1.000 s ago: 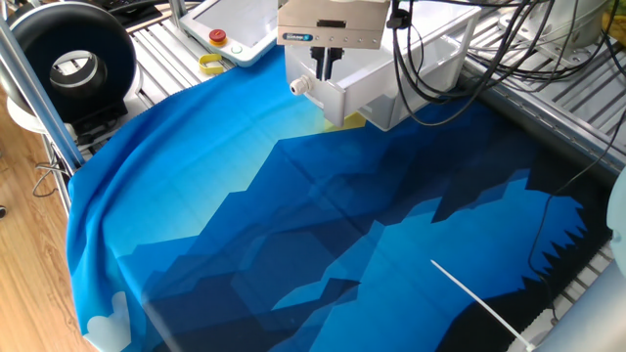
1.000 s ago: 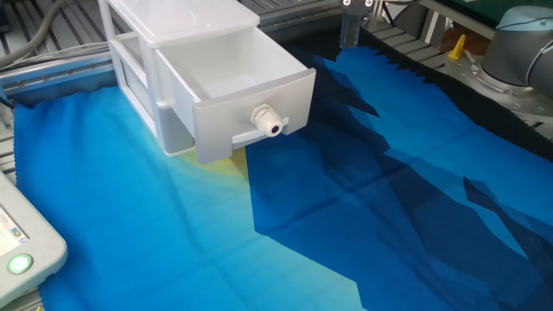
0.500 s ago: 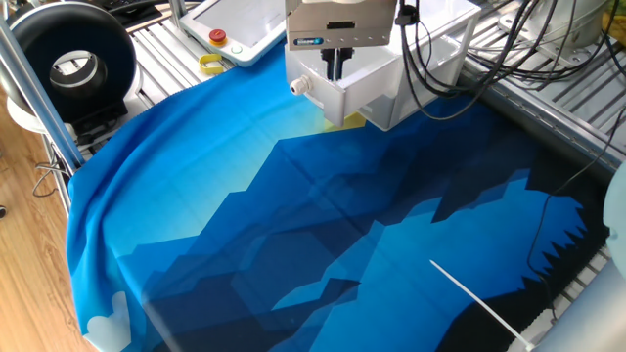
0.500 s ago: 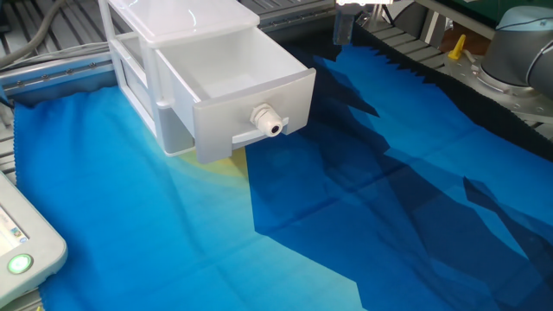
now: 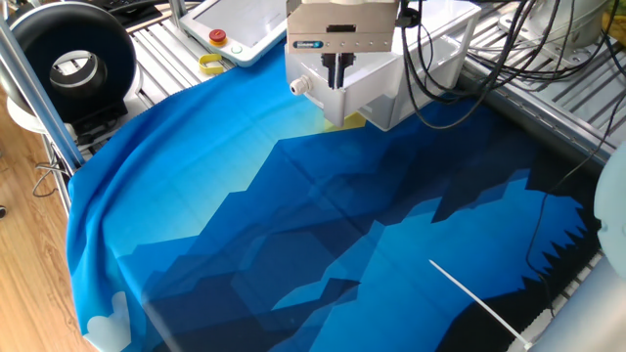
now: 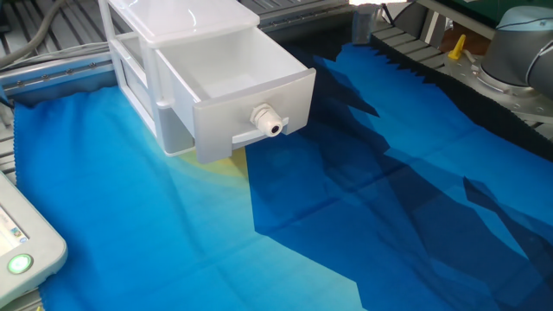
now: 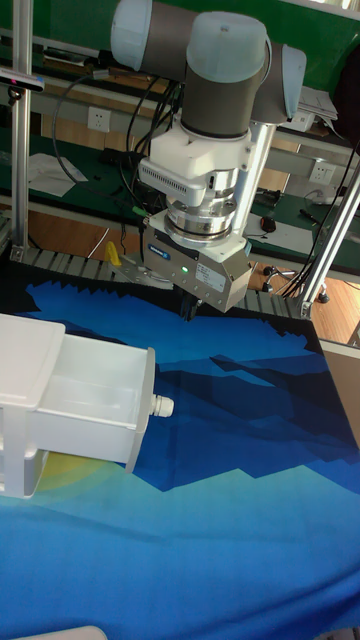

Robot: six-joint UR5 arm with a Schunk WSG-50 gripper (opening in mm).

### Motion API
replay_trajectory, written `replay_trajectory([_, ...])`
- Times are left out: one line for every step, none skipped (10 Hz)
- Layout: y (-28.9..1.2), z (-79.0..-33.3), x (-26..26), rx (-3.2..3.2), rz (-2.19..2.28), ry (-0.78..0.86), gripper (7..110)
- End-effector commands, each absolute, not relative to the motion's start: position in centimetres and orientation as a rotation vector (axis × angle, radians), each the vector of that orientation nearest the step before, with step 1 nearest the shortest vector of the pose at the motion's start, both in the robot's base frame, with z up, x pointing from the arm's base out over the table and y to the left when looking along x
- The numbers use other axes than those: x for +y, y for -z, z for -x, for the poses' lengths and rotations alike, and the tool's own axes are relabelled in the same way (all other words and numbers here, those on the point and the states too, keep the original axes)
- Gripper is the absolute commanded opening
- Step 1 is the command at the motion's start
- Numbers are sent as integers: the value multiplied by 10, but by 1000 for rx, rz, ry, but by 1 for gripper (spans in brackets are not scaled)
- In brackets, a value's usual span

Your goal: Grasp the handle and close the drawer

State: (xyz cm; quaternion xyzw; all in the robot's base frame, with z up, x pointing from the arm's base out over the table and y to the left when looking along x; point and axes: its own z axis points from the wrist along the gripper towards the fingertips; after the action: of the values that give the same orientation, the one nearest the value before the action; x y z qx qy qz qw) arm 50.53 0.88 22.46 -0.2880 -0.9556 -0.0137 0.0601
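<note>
1. Translucent white plastic drawer (image 6: 233,82) stands pulled out of its white plastic cabinet (image 6: 177,22) at the worktop's far end, resting over the blue-and-yellow patterned cloth (image 6: 346,216) that covers the worktop.
2. Small round white plastic knob handle (image 6: 268,121) juts from the drawer front, untouched; also seen in the tall fixed view (image 7: 161,405) and in one fixed view (image 5: 300,86).
3. Robot's two-finger claw (image 7: 190,303) hangs in the air above and beyond the handle, well apart from it, fingers pointing down.
4. Claw fingers (image 5: 337,68) look pressed close together w/ nothing between them.
5. Vs. half a sec ago: claw has barely shifted; a sec ago it sat slightly further left in one fixed view. Drawer & handle unchanged, drawer as far out as before.
6. Bkgd: black round fan-like unit (image 5: 68,54) and a white pendant w/ red button (image 5: 235,29) lie off the cloth.
</note>
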Motion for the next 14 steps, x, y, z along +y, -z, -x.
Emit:
replay_trajectory([-230,-517,-37,-3072,-94,-161,7])
replay_trajectory([-228,-522,-22,-3050,-475,-82,7])
replay_trajectory([-228,-523,-14,-2993,-791,-16,7])
replay_trajectory([-232,-519,-23,-2896,-1058,-32,7])
replay_trajectory([-236,-531,-30,-2835,-1311,-84,7])
replay_trajectory([-237,-530,-28,-2760,-1463,-67,7])
replay_trajectory([-237,-528,-22,-2711,-1562,-34,7])
replay_trajectory([-237,-528,-24,-2633,-1683,-40,7])
replay_trajectory([-237,-528,-16,-2586,-1781,1,7])
replay_trajectory([-236,-529,-7,-2526,-1902,42,7])
replay_trajectory([-235,-531,-1,-2479,-1998,67,7])
replay_trajectory([-232,-533,-2,-2386,-2104,49,7])
replay_trajectory([-227,-535,0,-2315,-2191,48,7])
replay_trajectory([-226,-537,3,-2299,-2223,48,7])
